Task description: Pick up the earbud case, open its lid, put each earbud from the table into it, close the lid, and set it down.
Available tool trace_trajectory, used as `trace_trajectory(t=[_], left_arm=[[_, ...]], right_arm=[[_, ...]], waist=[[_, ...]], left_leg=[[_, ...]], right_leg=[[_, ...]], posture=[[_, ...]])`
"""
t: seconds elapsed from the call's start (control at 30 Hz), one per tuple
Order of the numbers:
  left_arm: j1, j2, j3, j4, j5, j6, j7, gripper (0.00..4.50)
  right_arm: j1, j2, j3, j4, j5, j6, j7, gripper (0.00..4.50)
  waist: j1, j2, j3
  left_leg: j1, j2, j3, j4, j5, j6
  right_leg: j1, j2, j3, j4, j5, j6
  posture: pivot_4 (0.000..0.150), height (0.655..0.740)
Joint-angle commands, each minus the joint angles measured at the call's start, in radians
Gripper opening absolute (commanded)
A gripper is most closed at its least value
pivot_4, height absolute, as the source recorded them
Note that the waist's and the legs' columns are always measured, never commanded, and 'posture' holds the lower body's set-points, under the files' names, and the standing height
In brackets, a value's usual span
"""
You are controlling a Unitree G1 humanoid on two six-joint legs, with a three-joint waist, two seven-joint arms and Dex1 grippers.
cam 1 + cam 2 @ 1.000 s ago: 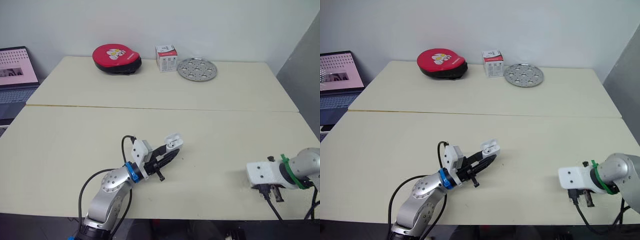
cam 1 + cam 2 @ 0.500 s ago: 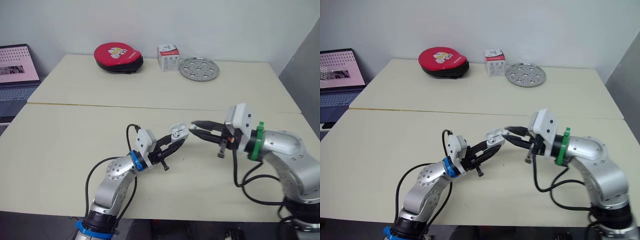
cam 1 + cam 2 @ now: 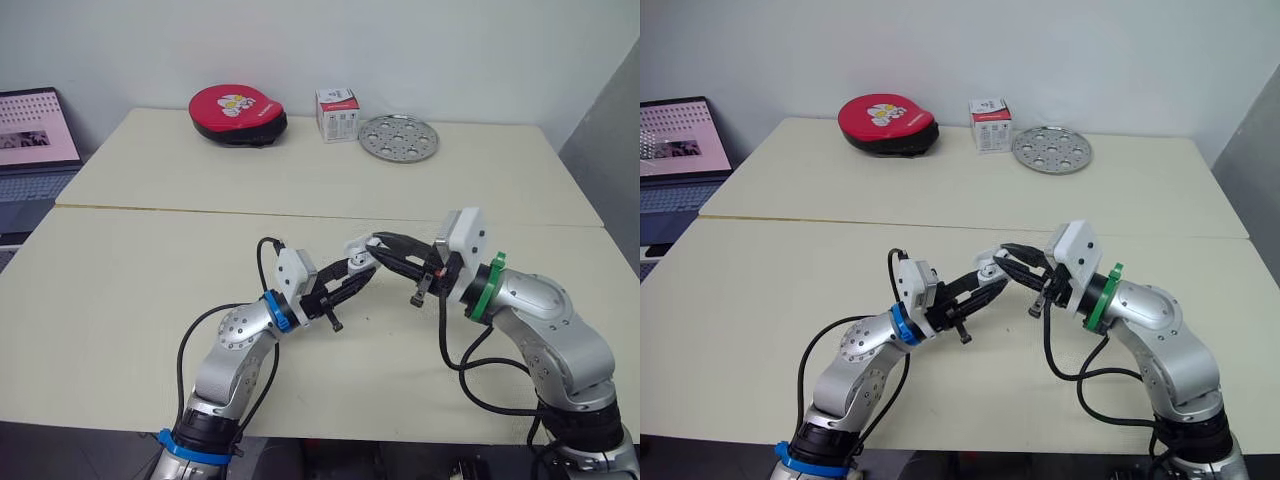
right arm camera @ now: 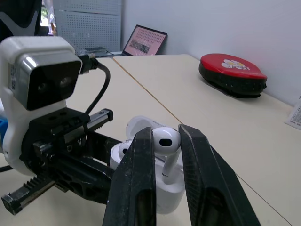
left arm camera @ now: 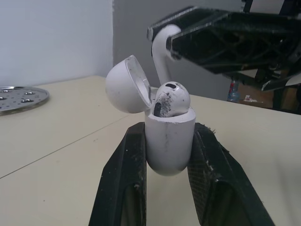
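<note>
Earbud case (image 5: 169, 141): lid (image 5: 124, 84) open, 1 seated earbud (image 5: 171, 99), clamped in left gripper (image 3: 352, 275) over the tabletop's (image 3: 120, 300) near half. Right gripper (image 4: 165, 136): pinching 2nd earbud (image 5: 162, 56) just above the case.

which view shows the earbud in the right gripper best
The right wrist view: the earbud is close up, head and stem clear, between the jaws of the right gripper above the open earbud case. The left wrist view shows mainly its stem beside the lid. In the eye views it is a small white speck.

The table (image 3: 150, 270) carries red pouch (image 3: 238, 102), box (image 3: 337, 115), perforated disc (image 3: 398, 138).
</note>
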Motion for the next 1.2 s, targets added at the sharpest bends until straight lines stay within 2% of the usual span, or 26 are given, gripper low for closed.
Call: trace_trajectory(t=[0.03,0.4,0.6,0.87,1.0,1.13,1.2], left_arm=[[-0.005,-0.005,0.0,-0.027,-0.009,-0.018,-0.006,0.81],[0.0,-0.005,-0.002,-0.047,-0.013,-0.007,0.002,0.81],[0.0,-0.003,-0.003,-0.049,-0.01,-0.01,-0.002,0.81],[-0.003,-0.001,-0.007,-0.036,-0.007,-0.018,-0.011,0.81],[-0.004,-0.002,-0.001,-0.023,-0.008,-0.016,-0.009,0.81],[-0.011,0.006,-0.004,-0.006,-0.017,-0.009,-0.034,0.81],[-0.02,0.018,-0.032,0.001,-0.029,0.006,-0.09,0.81]], right_arm=[[0.01,-0.013,0.005,-0.005,-0.022,-0.058,-0.003,0.38],[0.034,-0.06,0.074,0.038,-0.126,-0.159,0.01,0.38],[0.048,-0.06,0.05,0.01,-0.064,-0.097,0.007,0.38],[0.019,-0.066,0.011,-0.013,-0.013,-0.038,-0.011,3.05],[0.016,-0.104,-0.072,-0.071,0.068,0.042,-0.011,3.07],[0.036,-0.212,-0.197,-0.112,0.172,0.142,0.016,3.07],[0.033,-0.279,-0.262,-0.095,0.21,0.175,0.043,3.07]], waist=[[0.0,0.0,0.0],[0.0,0.0,0.0],[0.0,0.0,0.0],[0.0,0.0,0.0],[0.001,0.0,0.0],[0.002,0.0,0.0],[0.001,0.0,0.0]], left_leg=[[0.0,0.0,0.0,0.0,0.0,0.0],[0.0,0.0,0.0,0.0,0.0,0.0],[0.0,0.0,0.0,0.0,0.0,0.0],[0.0,0.0,-0.001,0.0,0.0,0.0],[0.0,0.0,0.0,0.0,0.0,0.0],[-0.001,-0.001,0.0,0.0,0.0,0.0],[-0.001,-0.001,0.0,0.0,0.0,0.0]], right_leg=[[0.0,0.0,0.0,0.0,0.0,0.0],[0.0,0.0,0.0,0.0,0.0,0.0],[0.0,0.0,0.0,0.0,0.0,0.0],[0.0,0.0,0.0,0.0,0.0,0.0],[0.0,0.0,0.0,0.0,0.0,0.0],[0.0,0.0,0.0,-0.002,0.0,0.0],[0.0,0.0,0.0,-0.002,0.0,0.0]], posture=[[0.15,0.74],[0.15,0.74],[0.15,0.74],[0.15,0.74],[0.15,0.74],[0.15,0.74],[0.15,0.74]])
